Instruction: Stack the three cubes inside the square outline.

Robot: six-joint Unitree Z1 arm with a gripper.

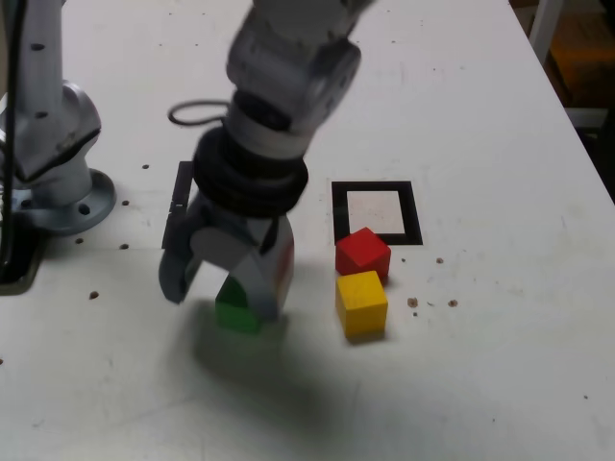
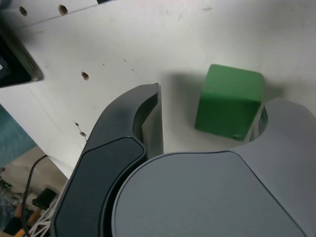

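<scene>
Only the exterior view shows the red cube [image 1: 362, 254] (the gripper [image 2: 211, 103] stands apart).

The counter [image 1: 500, 144] has a pale, scuffed surface with dark holes [image 1: 94, 295] scattered across it. A straight black strip [image 1: 176, 216] lies flat, inward from the counter's edge at the exterior view's left. Beyond the counter's edge at the exterior view's right stand a pale upright post [image 1: 546, 29] and an orange-brown object [image 1: 581, 67], contents indeterminate. Past another counter edge, the wrist view records a thin black cable [image 2: 28, 180] and blurred clutter [image 2: 10, 200].
</scene>
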